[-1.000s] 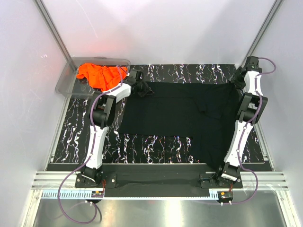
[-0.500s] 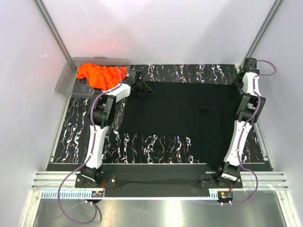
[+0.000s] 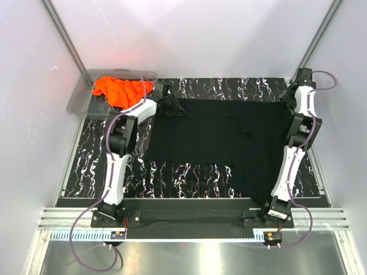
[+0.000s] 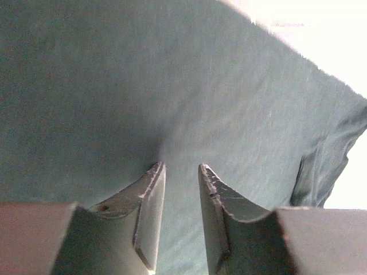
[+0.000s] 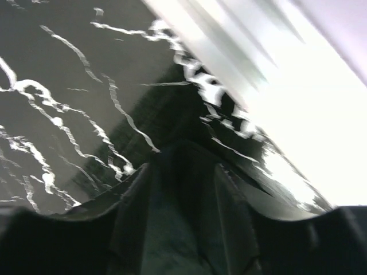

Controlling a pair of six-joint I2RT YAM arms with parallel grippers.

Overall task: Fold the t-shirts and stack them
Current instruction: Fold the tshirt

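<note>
At the far left, a clear plastic bin [image 3: 80,97] is seen with a crumpled bright orange fabric t-shirt [image 3: 121,90] heaped in it. Just beside that, the left gripper [image 3: 170,104] is over the far left part of a plain black fabric t-shirt [image 3: 218,134]; in the left wrist view its fingers [image 4: 150,212] stand apart, with cloth lying smooth beyond their tips. The black t-shirt is spread flat across a black white-veined mat [image 3: 92,154]. At its far right corner the right gripper [image 3: 291,94] is placed; its wrist view is blurred, dark cloth is bunched between the fingers [image 5: 132,217], and its grip cannot be told.
</note>
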